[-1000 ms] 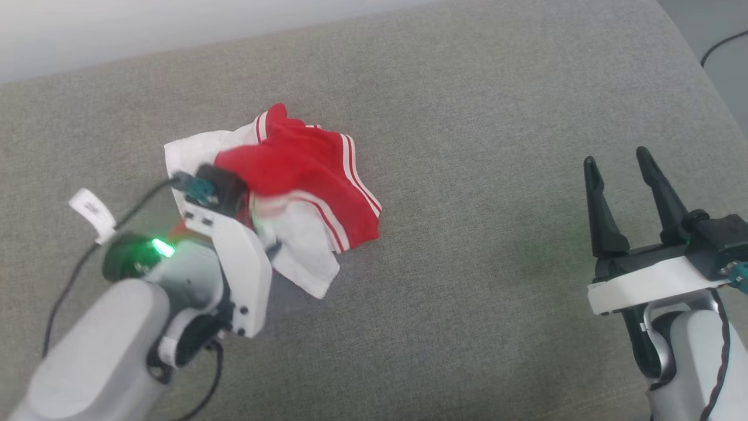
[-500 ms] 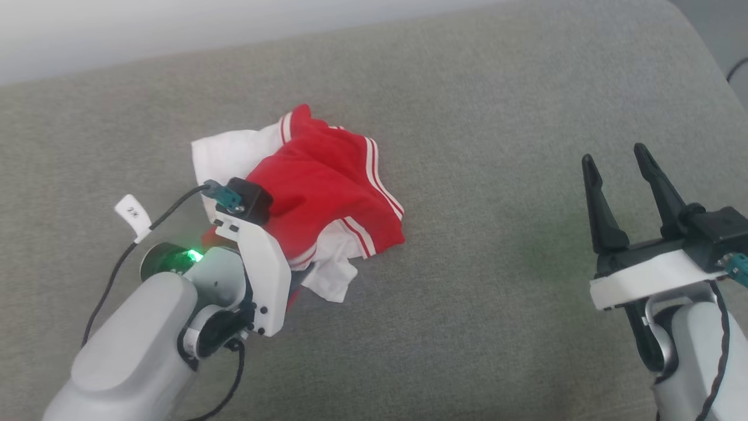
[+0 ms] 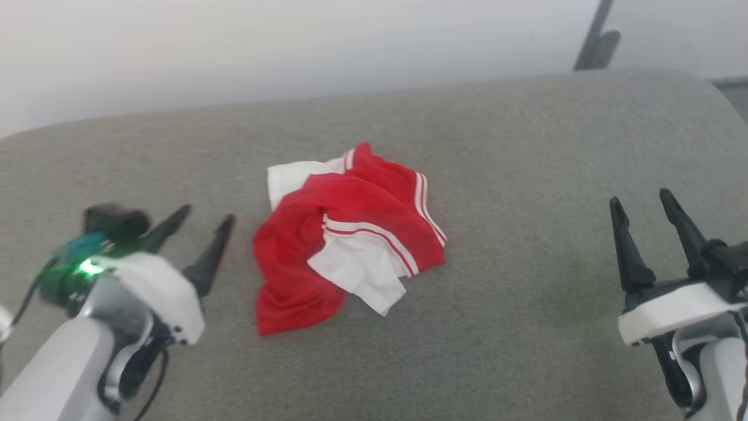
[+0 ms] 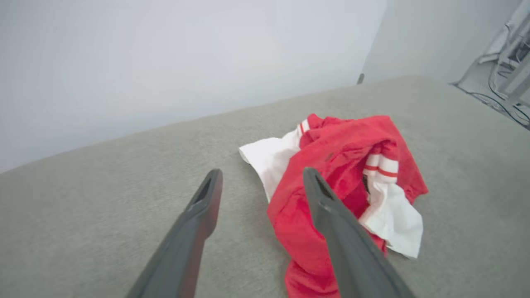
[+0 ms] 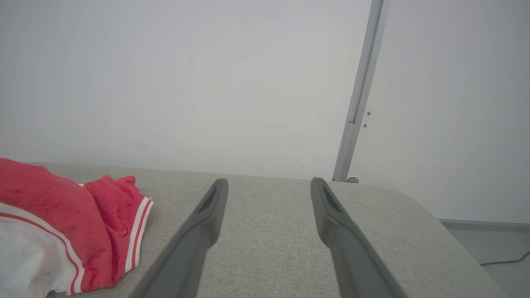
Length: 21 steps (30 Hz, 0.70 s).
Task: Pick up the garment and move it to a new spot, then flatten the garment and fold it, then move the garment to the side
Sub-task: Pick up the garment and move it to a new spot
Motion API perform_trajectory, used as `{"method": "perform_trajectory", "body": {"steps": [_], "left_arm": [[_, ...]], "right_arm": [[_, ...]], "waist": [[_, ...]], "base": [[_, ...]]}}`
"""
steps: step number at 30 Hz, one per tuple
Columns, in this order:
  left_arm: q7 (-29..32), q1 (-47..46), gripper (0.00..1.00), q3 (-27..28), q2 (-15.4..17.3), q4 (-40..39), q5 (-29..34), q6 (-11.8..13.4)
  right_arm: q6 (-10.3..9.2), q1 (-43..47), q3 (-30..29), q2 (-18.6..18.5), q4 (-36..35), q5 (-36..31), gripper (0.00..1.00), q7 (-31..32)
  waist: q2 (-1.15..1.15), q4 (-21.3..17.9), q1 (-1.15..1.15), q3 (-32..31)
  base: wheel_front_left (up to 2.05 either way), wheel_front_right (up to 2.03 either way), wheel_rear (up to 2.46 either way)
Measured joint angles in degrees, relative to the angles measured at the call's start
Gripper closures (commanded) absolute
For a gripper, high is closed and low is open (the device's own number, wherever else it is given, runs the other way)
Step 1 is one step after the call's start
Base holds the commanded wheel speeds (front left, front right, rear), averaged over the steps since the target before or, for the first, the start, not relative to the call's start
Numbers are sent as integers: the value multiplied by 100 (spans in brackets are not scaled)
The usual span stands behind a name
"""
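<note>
Head view first: the garment sits in a crumpled heap about the middle of the grey fabric surface, not held by anything. It's mostly red, with one white sleeve flopped on top toward 5 o'clock of the heap, another white bit poking out at 11 o'clock, and striped trim along the 3 o'clock edge. The left hand is at 9 o'clock of the heap with a green light glowing on its wrist. Its two dark fingers are spread wide, pointing to about 1 o'clock, with nothing between them, and the nearer tip is just beside the red edge but apart from it. The right hand is way out at 3 o'clock, well apart from the cloth, fingers also spread and empty, pointing toward 12. Left wrist view: the left hand is spread, and the garment is bunched at 2 o'clock of the fingers. One finger overlaps the red cloth in the picture, and I honestly can't tell if it touches. Right wrist view: the right hand is spread over bare grey fabric, the garment is off at 8 o'clock, and a pale pole stands against the wall at 1 o'clock.
</note>
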Motion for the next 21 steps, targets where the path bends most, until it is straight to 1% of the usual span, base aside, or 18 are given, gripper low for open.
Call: {"method": "perform_trajectory", "body": {"steps": [7, 11, 16, 21], "left_arm": [[-1278, 793, 0, 638, 197, 116, -27, 142], [-1786, 1235, 0, 982, 240, 259, -187, 171], [-2112, 1697, 0, 1238, 243, 404, -280, 168], [-2208, 1917, 0, 1316, 247, 560, -321, 99]], "right_arm": [[0, 208, -104, -99, 119, 92, 0, -4], [0, 331, -188, -102, 137, 93, 0, -21], [0, 450, -256, -53, 141, 93, 0, -56], [0, 527, -292, 7, 133, 93, 0, -60]], "waist": [[0, 326, 0, -307], [0, 456, 0, -437], [0, 562, 0, -540], [0, 632, 0, -584]], "base": [[0, 0, 0], [0, 0, 0], [0, 0, 0], [0, 0, 0]]}}
